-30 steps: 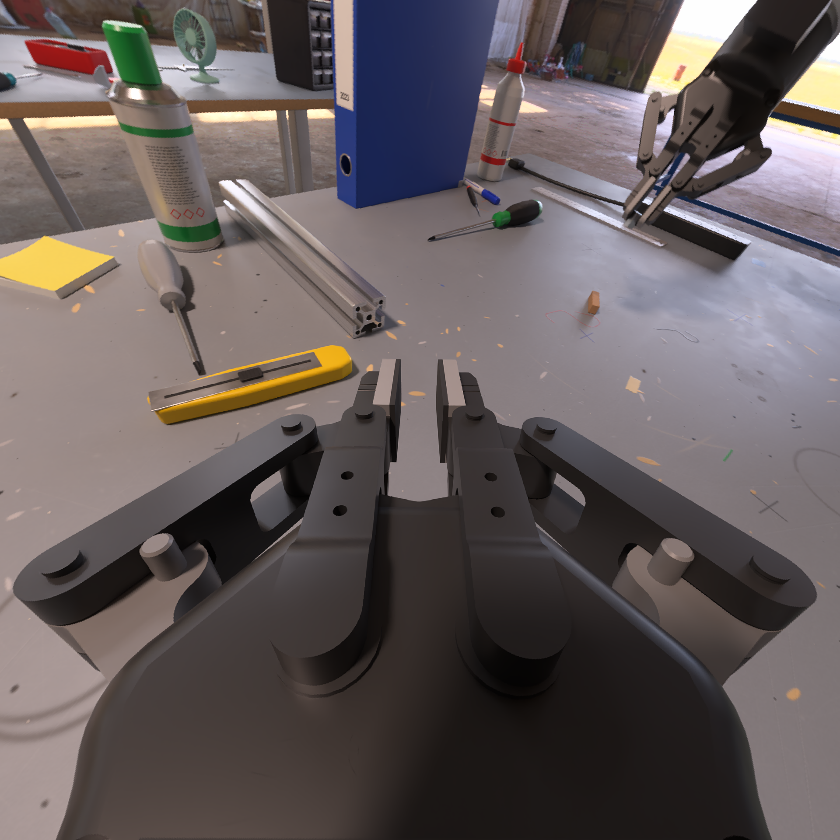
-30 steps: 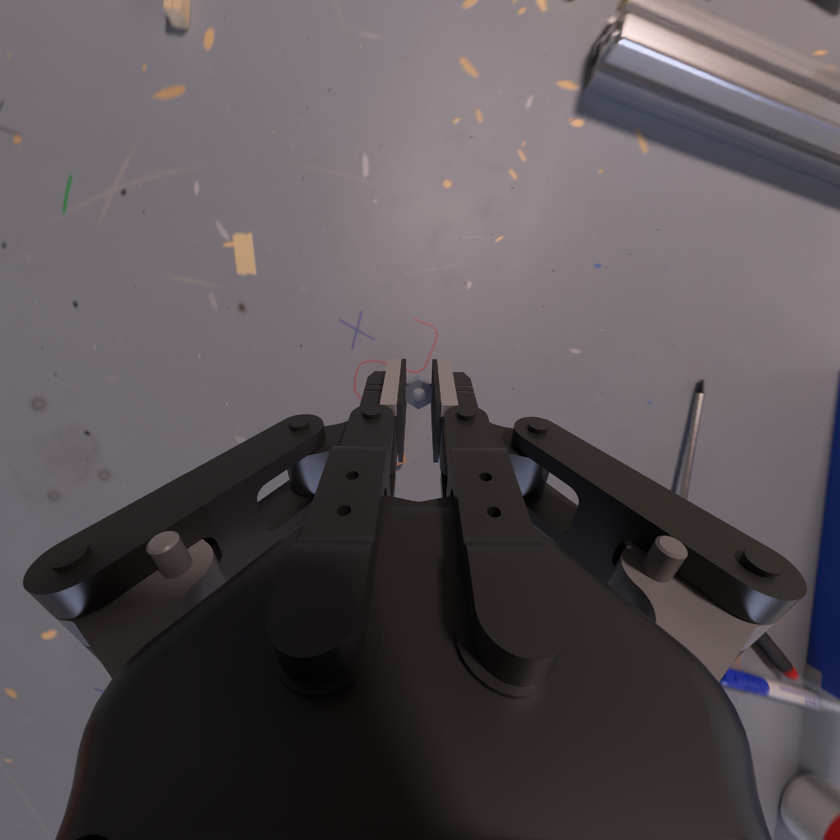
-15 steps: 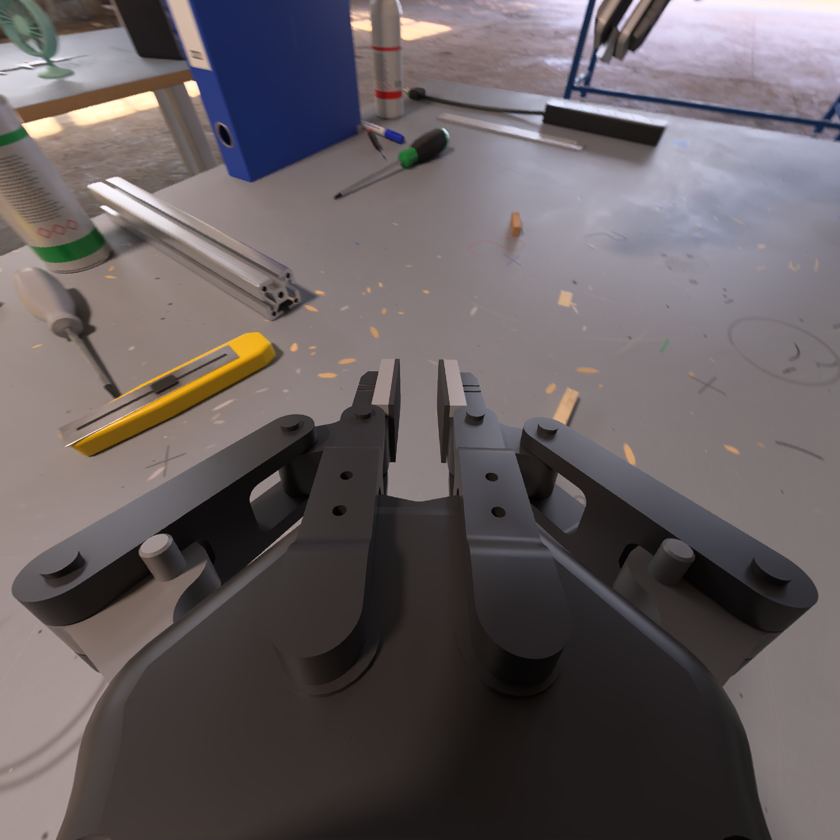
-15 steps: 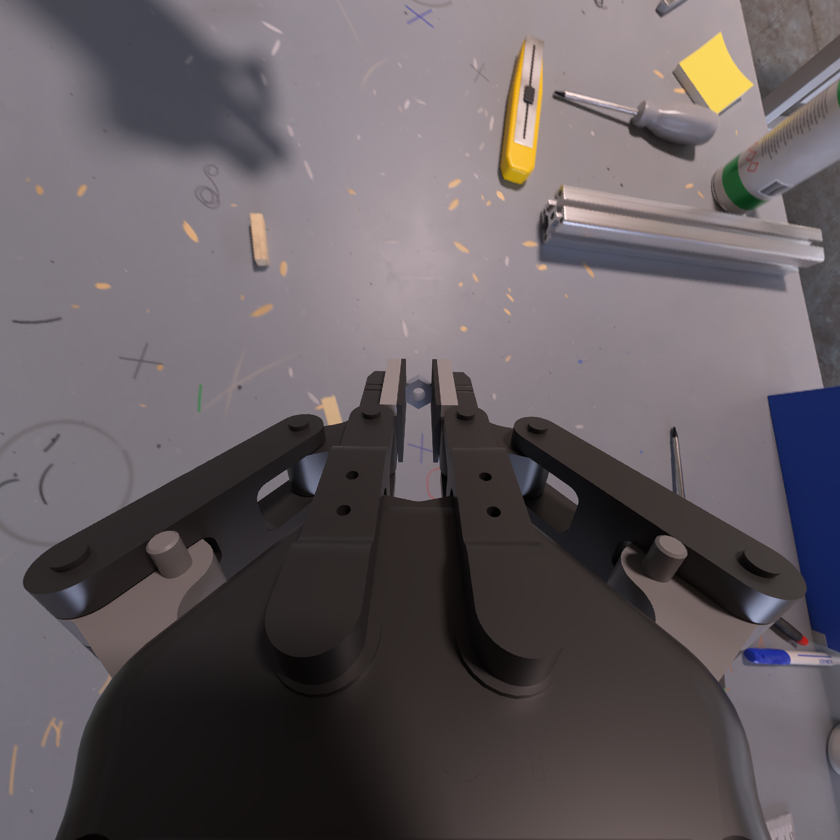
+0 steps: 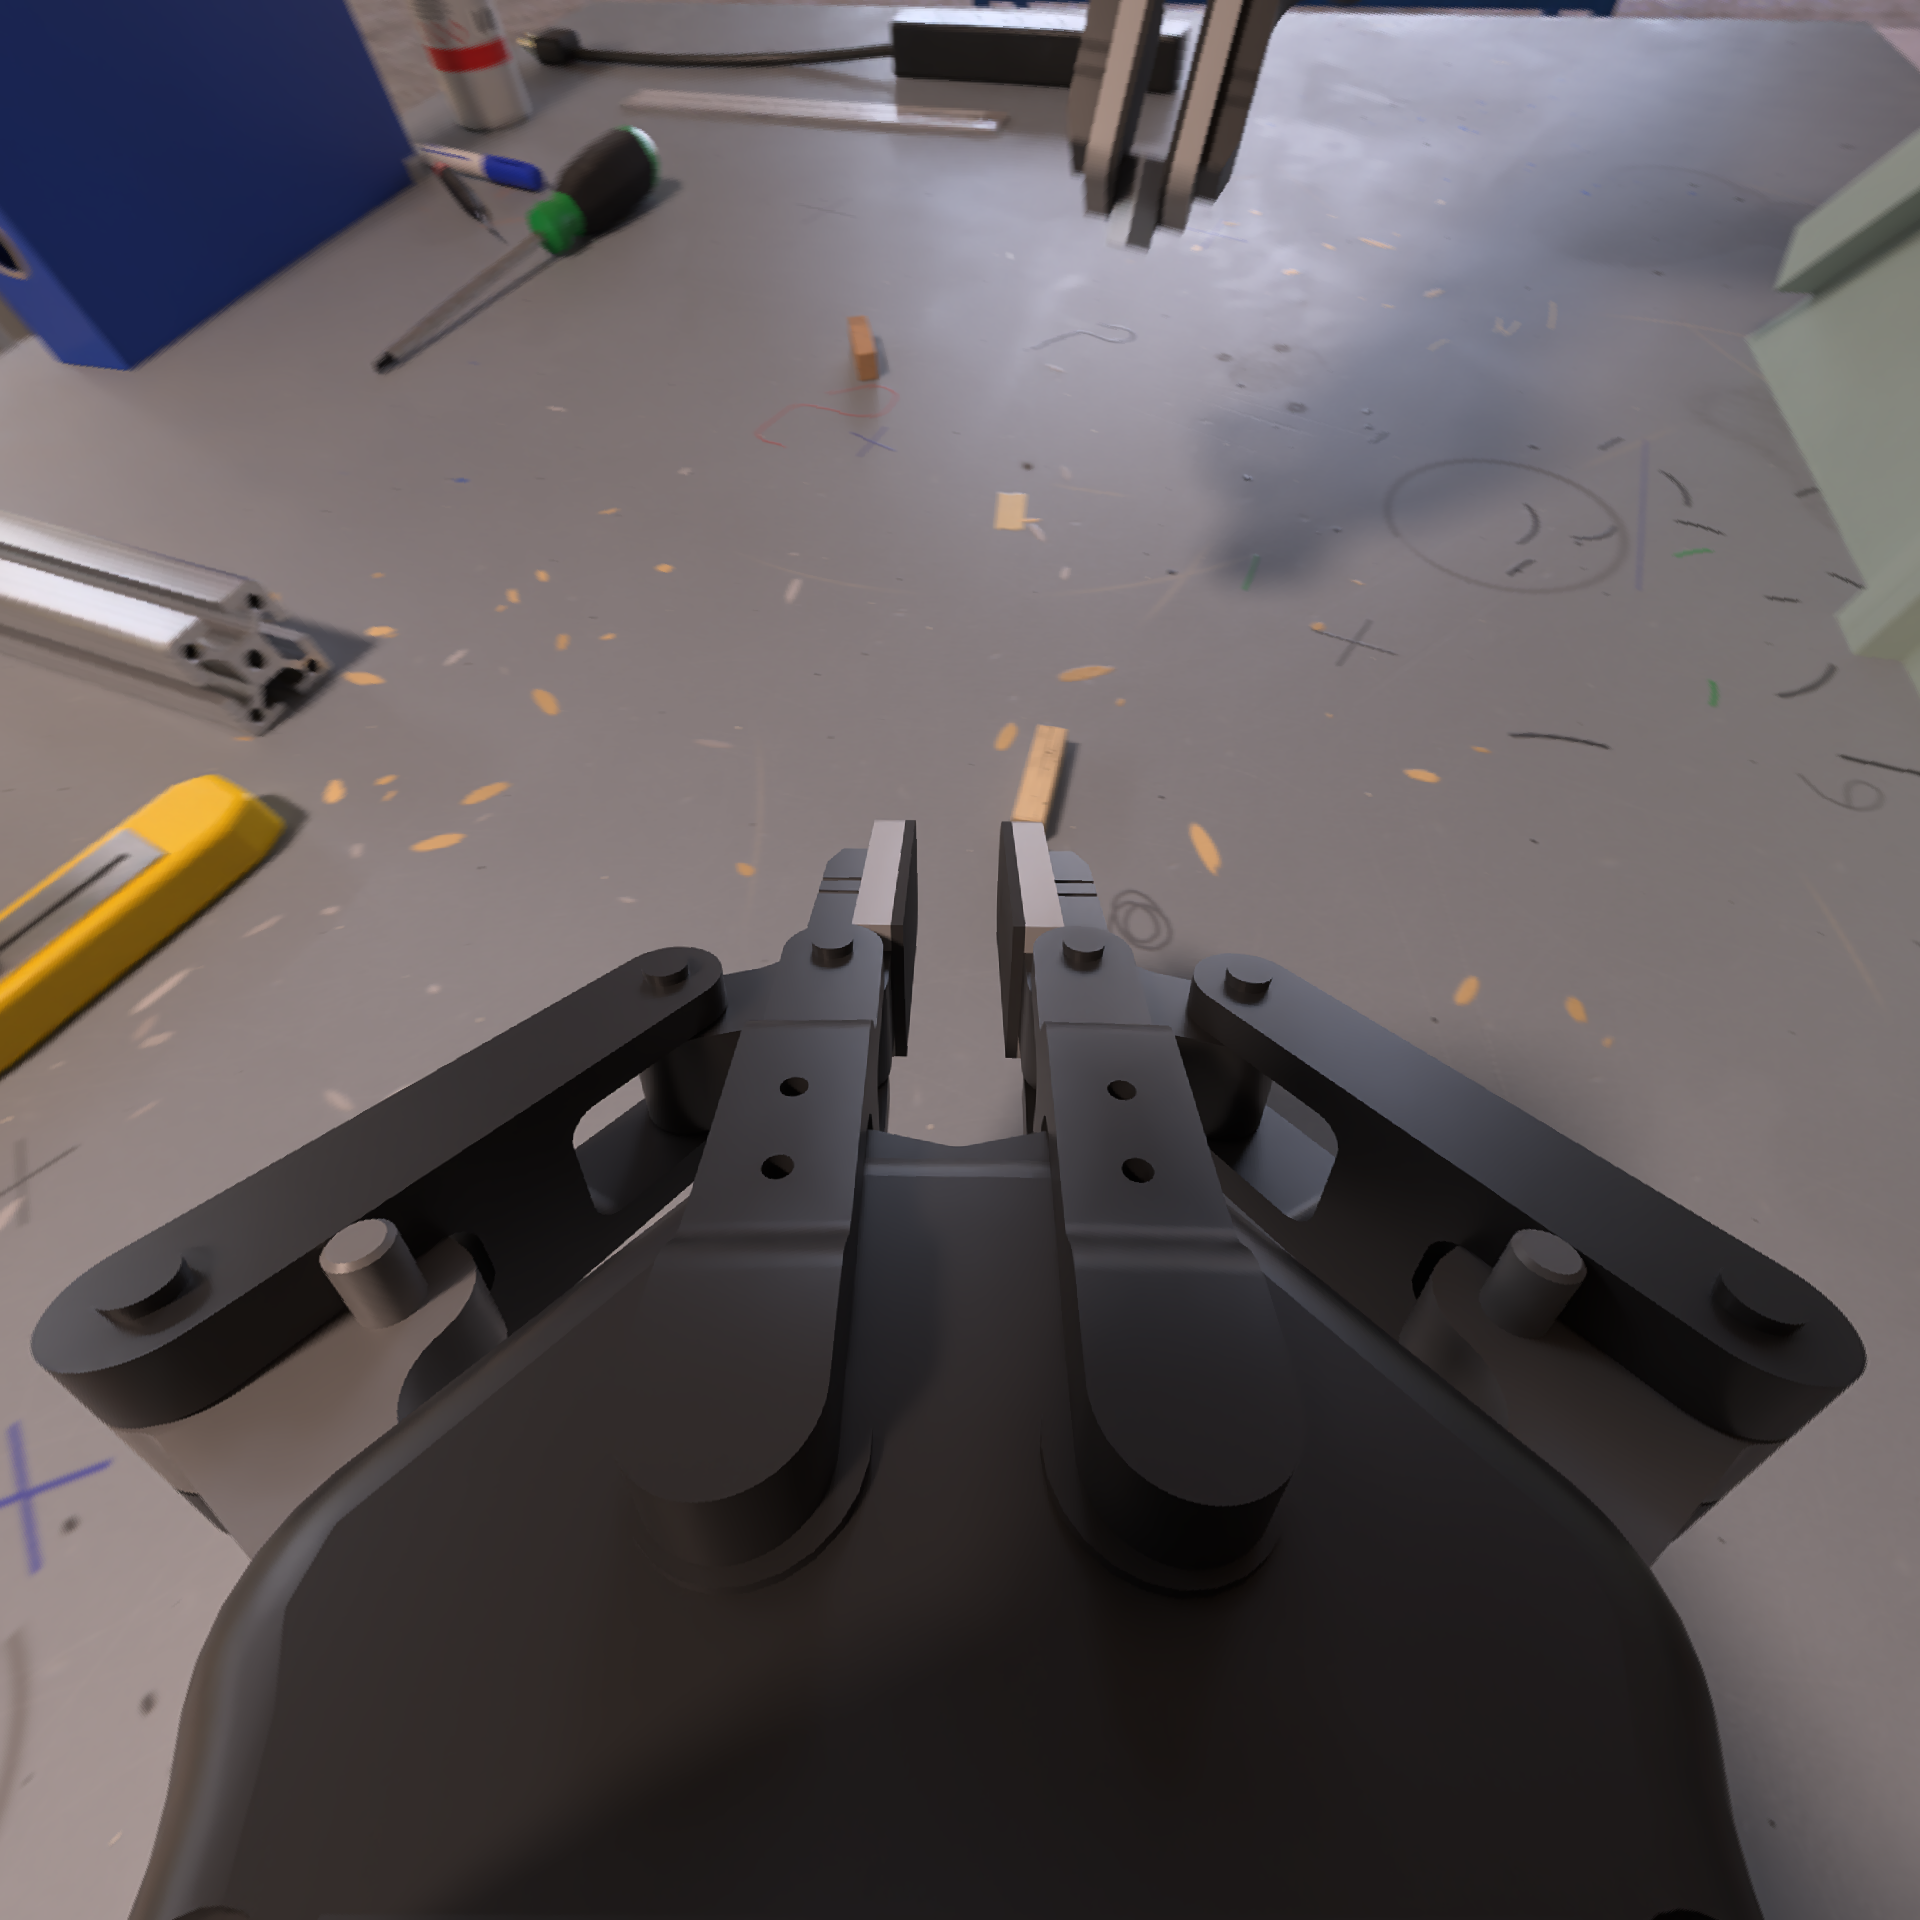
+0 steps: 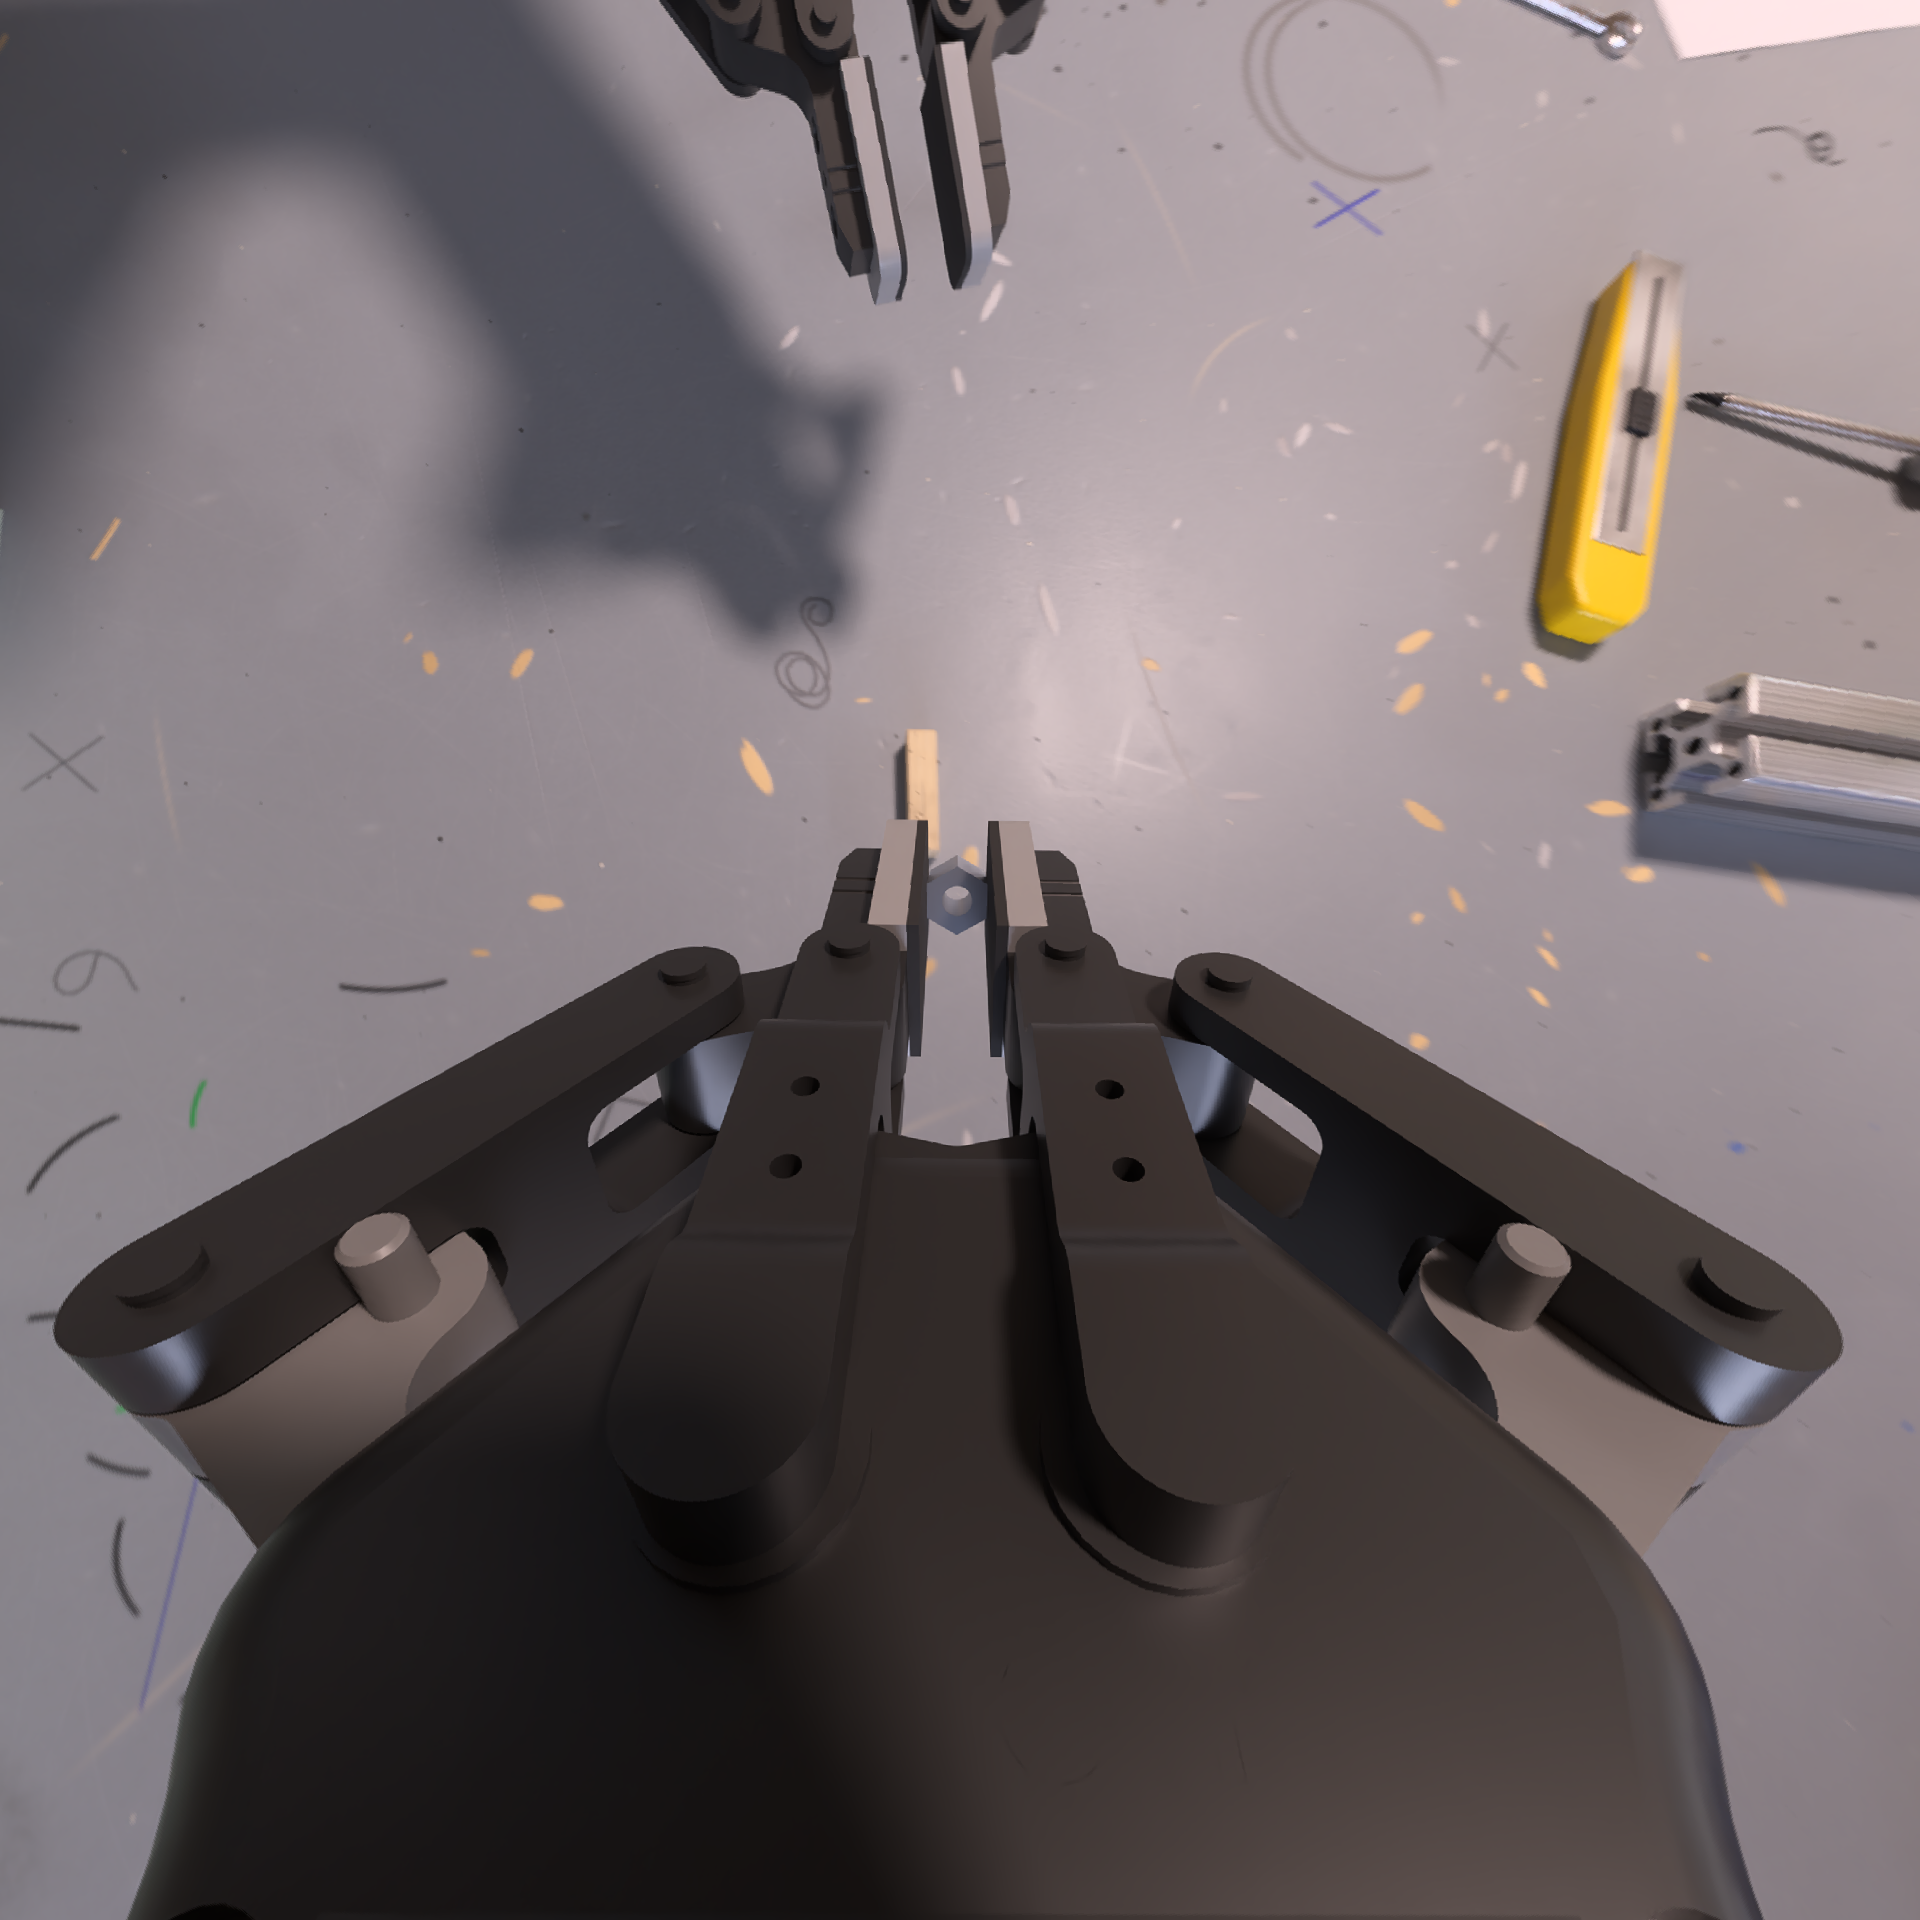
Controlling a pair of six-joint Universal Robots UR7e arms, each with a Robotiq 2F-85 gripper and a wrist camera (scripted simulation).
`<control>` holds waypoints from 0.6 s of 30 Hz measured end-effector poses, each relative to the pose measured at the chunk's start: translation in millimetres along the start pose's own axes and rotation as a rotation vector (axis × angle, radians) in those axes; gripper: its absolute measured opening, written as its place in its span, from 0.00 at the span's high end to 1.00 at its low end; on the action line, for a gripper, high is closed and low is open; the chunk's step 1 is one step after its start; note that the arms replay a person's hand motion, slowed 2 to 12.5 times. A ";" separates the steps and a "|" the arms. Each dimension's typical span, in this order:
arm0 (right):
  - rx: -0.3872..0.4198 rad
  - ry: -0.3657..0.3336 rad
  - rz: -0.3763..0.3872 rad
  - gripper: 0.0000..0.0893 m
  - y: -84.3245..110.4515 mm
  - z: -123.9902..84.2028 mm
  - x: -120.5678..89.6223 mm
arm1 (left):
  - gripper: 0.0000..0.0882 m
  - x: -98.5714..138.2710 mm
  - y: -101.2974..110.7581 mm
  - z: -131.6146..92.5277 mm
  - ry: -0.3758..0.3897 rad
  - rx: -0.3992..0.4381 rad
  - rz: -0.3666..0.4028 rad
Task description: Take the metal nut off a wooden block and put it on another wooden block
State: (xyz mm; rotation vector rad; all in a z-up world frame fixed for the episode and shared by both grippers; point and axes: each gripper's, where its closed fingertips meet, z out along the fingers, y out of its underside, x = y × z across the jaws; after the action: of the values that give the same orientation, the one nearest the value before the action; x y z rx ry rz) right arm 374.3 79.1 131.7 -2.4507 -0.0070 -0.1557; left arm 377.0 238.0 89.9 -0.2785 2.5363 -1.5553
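Right pincer (image 6: 956, 883) pinches the metal nut (image 6: 954, 900) above the wooden block (image 6: 921, 774); left pincer (image 5: 954, 875) hangs slightly spread.

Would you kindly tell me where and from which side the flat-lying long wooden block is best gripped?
Grip the wooden block at mid-length, across its narrow width, coming straight down from above. It lies flat and thin on the table, so likely only its two long side edges offer the jaws parallel faces.

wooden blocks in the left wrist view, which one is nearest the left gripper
The long flat wooden block, lying just beyond the left gripper; the small upright block stands much farther off.
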 end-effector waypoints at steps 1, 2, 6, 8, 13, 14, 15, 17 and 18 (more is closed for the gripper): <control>-0.004 -0.007 0.002 0.89 -0.9 8.6 -4.5 | 0.84 4.8 1.3 2.0 0.020 -0.005 0.004; -0.009 -0.012 0.004 0.89 -1.5 16.9 -8.4 | 0.84 9.4 3.1 4.1 0.038 -0.013 0.009; -0.036 -0.028 0.010 0.89 -0.4 48.3 -20.9 | 0.84 24.6 10.4 13.3 0.092 -0.052 0.042; -0.053 -0.028 0.007 0.89 1.9 62.1 -24.6 | 0.84 30.0 13.5 18.4 0.111 -0.067 0.057; -0.100 -0.003 -0.008 0.89 9.9 88.5 -25.2 | 0.84 39.5 20.6 30.6 0.154 -0.095 0.067; -0.111 0.006 -0.014 0.89 12.0 92.1 -23.7 | 0.84 40.7 21.8 32.6 0.161 -0.099 0.066; -0.122 0.015 -0.019 0.89 14.3 95.2 -21.8 | 0.84 41.7 22.8 34.4 0.168 -0.102 0.066; -0.145 0.026 -0.027 0.89 19.1 100.4 -18.6 | 0.84 43.1 24.4 37.6 0.177 -0.104 0.067; -0.154 0.026 -0.029 0.89 21.0 102.7 -17.6 | 0.84 43.4 24.8 38.9 0.180 -0.103 0.067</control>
State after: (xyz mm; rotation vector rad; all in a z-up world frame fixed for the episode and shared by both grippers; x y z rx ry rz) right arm 369.1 128.4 37.7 -2.6029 -0.0193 -0.2078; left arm 341.7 205.1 48.8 -0.0666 2.7357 -1.4900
